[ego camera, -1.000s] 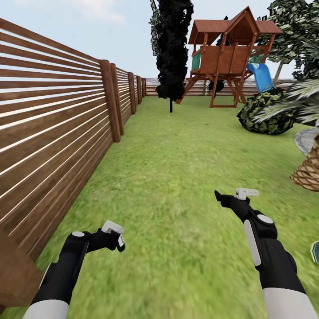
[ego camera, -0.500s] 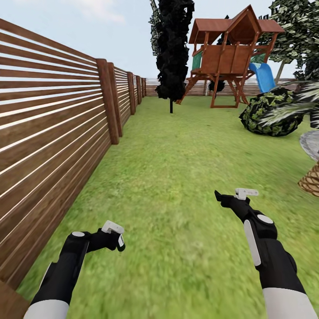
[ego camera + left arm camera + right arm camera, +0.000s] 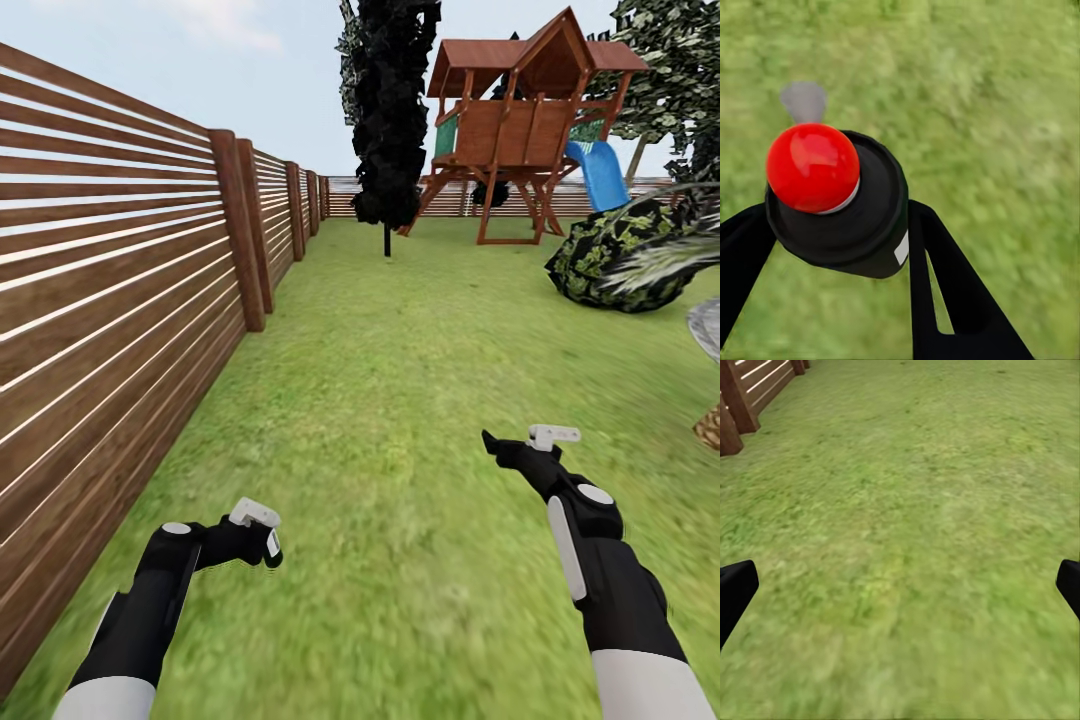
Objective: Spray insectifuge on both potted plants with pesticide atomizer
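Note:
My left gripper (image 3: 266,545) hangs low over the garden's lawn (image 3: 400,380), shut on the pesticide atomizer (image 3: 273,550). In the left wrist view the atomizer (image 3: 851,225) is a dark bottle with a red ball top and a small white label, clamped between the two black fingers (image 3: 945,285) of the left gripper (image 3: 840,217). My right gripper (image 3: 522,442) is held out over the grass, open and empty. Its fingertips sit at the far edges of the right wrist view, around the right gripper (image 3: 900,585). The potted plants are out of view.
A brown slatted fence (image 3: 120,300) runs along the left. Ahead stand a dark tree (image 3: 390,120), a wooden playhouse (image 3: 520,120) with a blue slide (image 3: 603,175), and a leafy shrub (image 3: 610,265). A scaly palm trunk (image 3: 710,428) shows at the right edge.
The whole picture has shifted: the palm trunk and shrub slid toward the right edge and the near fence corner dropped out, so the camera moved. Both arms keep their poses.

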